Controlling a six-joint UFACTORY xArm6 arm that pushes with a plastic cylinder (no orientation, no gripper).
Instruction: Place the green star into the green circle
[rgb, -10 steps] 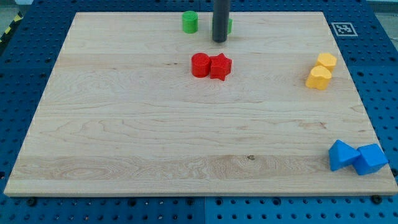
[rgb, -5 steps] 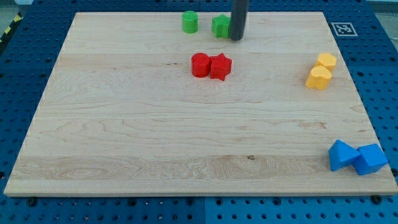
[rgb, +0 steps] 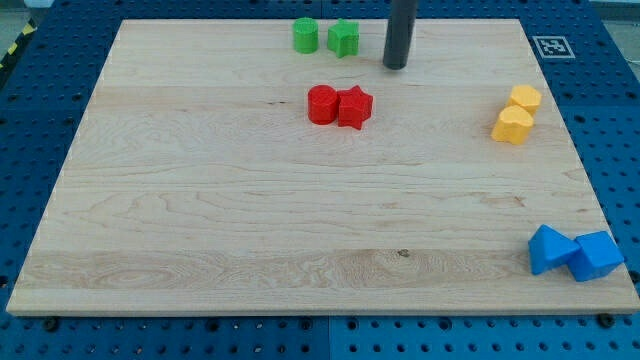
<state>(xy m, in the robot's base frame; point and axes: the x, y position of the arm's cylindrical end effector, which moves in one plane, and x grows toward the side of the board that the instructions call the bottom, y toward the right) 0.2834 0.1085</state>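
My tip (rgb: 396, 66) stands right of the green star (rgb: 344, 38); I carry no hand. A skewed shove risks sliding it past the green circle (rgb: 306, 36).

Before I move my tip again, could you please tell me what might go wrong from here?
1. My tip stands to the view's right of the green star, a little lower; a push not aimed through its middle may slide it toward the view's top edge of the board.
2. The green circle sits close beside the star; a hard push could knock it away.
3. The red pair lies just below.
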